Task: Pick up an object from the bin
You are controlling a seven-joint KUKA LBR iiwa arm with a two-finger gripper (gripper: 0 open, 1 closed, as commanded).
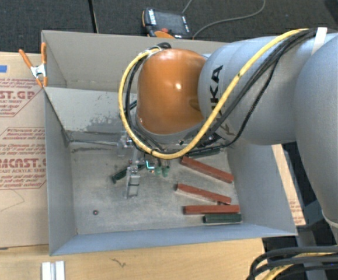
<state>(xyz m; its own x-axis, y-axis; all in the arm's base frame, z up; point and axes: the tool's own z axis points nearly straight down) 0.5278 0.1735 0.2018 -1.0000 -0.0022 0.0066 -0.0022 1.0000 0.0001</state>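
Camera view: grey metal bin w/ sloped walls and a flat, scuffed floor. The arm comes in from the right, its orange wrist cover ringed by yellow and black cables and hanging over the bin's back and middle.

The gripper sits low, near the floor, a bit left of centre. Can't tell whether it is released or clenched, or whether it has anything in it.

Nearest thing is a small dark green piece, lying tilted on the floor just left of the gripper. Touching it or not, can't tell.

Rest of the contents are on the right half of the floor, apart from the gripper:
- long red-brown flat stick, slanting down to the right, upper end close under the arm
- second red-brown stick, below it, approx. the same slant
- third red-brown stick, nearly level, near the front wall
- dark green stick, right alongside the third, closest to the front wall

Tiny dark speck on the front-left floor, well apart from everything else.
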